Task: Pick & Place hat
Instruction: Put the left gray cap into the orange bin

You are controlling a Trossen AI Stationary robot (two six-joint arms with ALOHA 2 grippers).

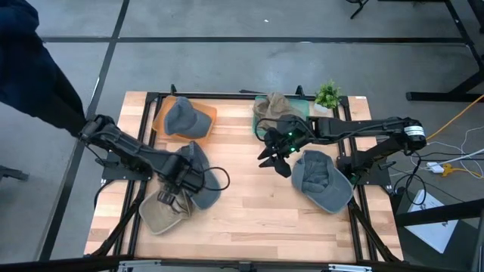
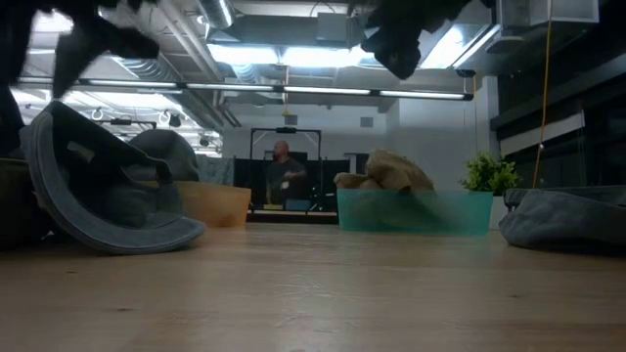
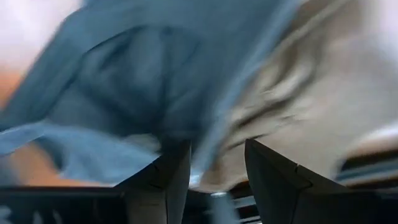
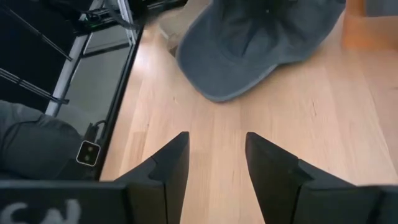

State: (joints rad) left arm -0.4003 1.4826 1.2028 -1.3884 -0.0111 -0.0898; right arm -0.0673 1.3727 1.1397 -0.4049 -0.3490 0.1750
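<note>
A blue-grey hat (image 1: 203,175) lies at the table's near left, partly over a tan hat (image 1: 161,217). In the low view the blue-grey hat (image 2: 98,200) stands tilted on its brim. My left gripper (image 1: 180,189) points down over the place where the two hats overlap. It is open, and the blurred left wrist view shows blue-grey hat (image 3: 143,81) and tan hat (image 3: 323,106) cloth past its fingers (image 3: 214,158). My right gripper (image 1: 274,160) hangs open over bare wood (image 4: 214,155), just left of a grey hat (image 1: 321,181).
At the back, an orange tray (image 1: 208,115) holds a grey hat (image 1: 184,117). A teal tray (image 2: 416,210) holds a tan hat (image 1: 274,106), with a small plant (image 1: 327,94) to its right. Bare wood lies in the table's middle and near edge. A person stands in the room beyond (image 2: 284,174).
</note>
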